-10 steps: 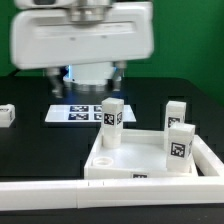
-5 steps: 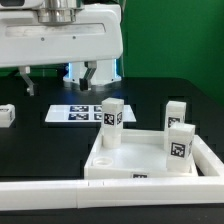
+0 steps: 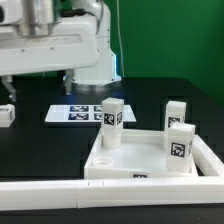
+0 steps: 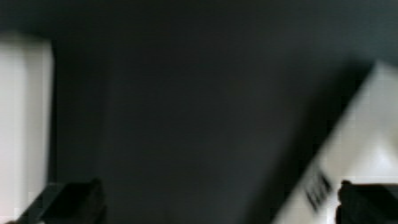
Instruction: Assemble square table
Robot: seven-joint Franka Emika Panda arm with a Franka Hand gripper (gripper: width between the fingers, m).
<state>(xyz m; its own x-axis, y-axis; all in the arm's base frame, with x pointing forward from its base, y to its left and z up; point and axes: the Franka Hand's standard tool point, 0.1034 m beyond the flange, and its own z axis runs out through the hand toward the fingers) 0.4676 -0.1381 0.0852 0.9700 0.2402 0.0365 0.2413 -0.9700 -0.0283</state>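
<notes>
Item: white plastic square tray-like table top (image 3: 140, 160), three white tagged leg blocks standing upright on it.
Loose fourth leg block (image 3: 7, 115) lies at the exterior view's left edge, near the two-finger gripper (image 4: 199, 200), whose jaws are spread, holding nothing.

A bulky white robot arm (image 3: 55, 45) with smooth rounded casing fills the upper left of the exterior view. Darker grey joints sit above, and a blue light glows beneath its housing.
</notes>
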